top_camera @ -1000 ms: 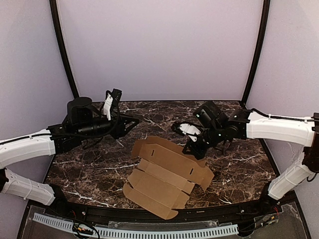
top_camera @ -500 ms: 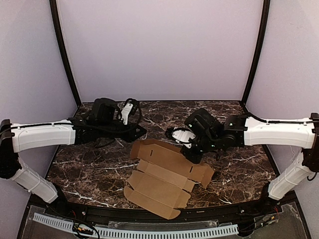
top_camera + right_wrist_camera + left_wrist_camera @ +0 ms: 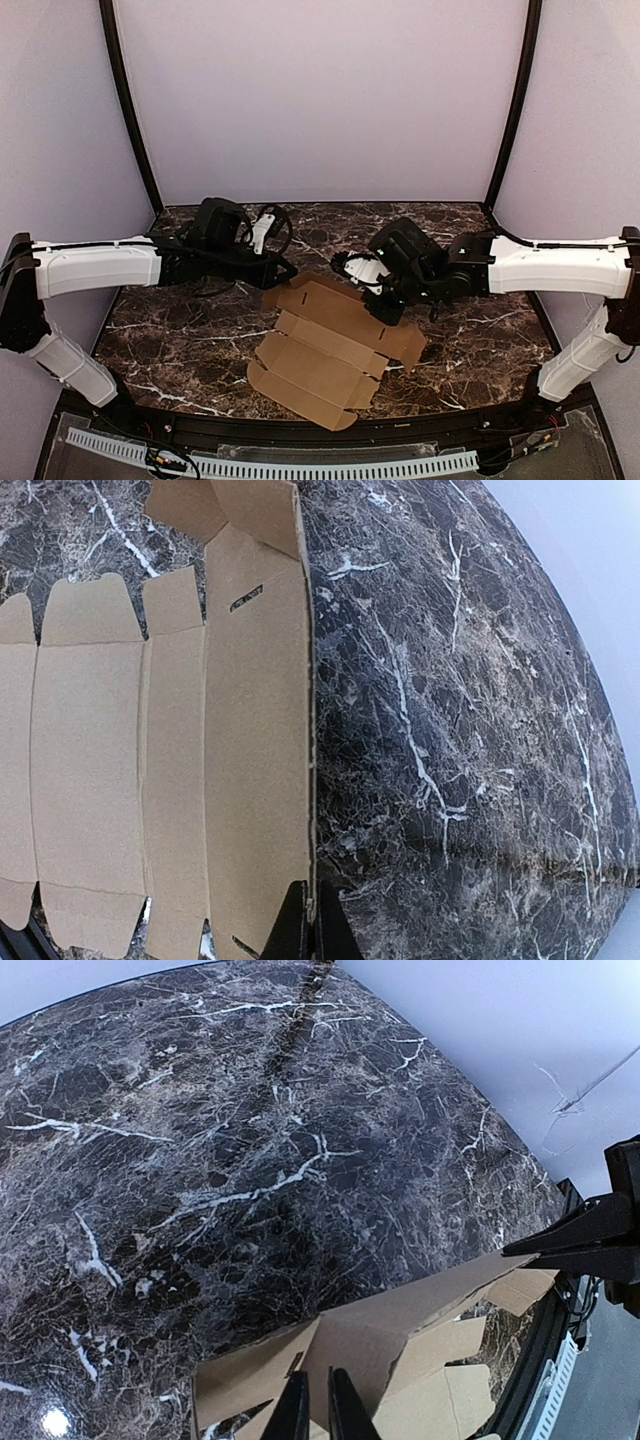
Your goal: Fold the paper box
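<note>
Dark marbled table [image 3: 480, 340] carries the paper box [image 3: 320, 360], a flat die-cut sheet lying mid-table with its near end flat toward 6 o'clock. It looks light, thin and easily creased, so holds belong on panel edges beside the score lines, not on tabs. Farther off, at its 2 o'clock side, the right gripper [image 3: 308, 895] pinches the lifted long edge; at 11 o'clock the left gripper [image 3: 318, 1380] has fingers almost meeting over a corner flap, grip uncertain

Dark veined marble table [image 3: 180, 335] — pale lilac walls [image 3: 320, 100], black corner posts [image 3: 125, 100].
</note>
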You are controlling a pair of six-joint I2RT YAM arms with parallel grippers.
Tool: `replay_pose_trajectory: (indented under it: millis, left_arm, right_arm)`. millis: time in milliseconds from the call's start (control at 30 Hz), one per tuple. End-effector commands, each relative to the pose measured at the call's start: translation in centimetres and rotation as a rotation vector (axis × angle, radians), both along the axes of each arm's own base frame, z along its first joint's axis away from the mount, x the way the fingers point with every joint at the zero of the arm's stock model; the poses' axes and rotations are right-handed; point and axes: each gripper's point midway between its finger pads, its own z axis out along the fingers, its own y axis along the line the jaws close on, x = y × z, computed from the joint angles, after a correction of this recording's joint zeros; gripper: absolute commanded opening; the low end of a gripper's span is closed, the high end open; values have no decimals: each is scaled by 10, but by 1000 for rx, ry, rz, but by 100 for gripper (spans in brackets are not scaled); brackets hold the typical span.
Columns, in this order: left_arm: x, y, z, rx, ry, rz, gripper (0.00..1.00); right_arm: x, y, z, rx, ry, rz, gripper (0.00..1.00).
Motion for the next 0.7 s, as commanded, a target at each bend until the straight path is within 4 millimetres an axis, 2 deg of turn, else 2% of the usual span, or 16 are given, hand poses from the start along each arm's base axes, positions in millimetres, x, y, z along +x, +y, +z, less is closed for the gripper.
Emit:
replay_pose_trajectory:
  millis: [0, 400, 667]
  left_arm:
    - [-5, -7, 6, -25, 38, -34, 7]
    - [-16, -26, 1, -24, 64, -79, 5]
    - [-16, -45, 8, -76, 69, -106, 5]
  right_arm:
    - [3, 8, 4, 31, -25, -14, 0]
    - [3, 12, 6, 64, -20, -27, 0]
    - [-2, 15, 5, 70, -9, -17, 0]
